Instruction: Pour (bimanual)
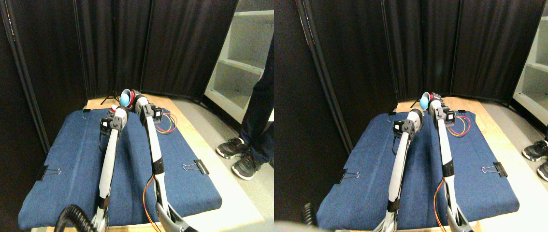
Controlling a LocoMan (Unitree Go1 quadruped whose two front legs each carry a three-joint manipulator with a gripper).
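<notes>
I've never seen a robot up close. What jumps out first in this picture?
Two pale manipulator arms reach up from the bottom edge across a blue cloth clipped over a table. At the far end the right gripper carries a red cup tipped on its side, with a light blue object just left of it at the left gripper. A person's dark trousers and black shoes stand at the right.

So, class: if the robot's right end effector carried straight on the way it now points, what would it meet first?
Probably the black folding curtain screen behind the blue padded mat. The right end effector holds a red cup pointing away from the robot; depth is unclear.
</notes>
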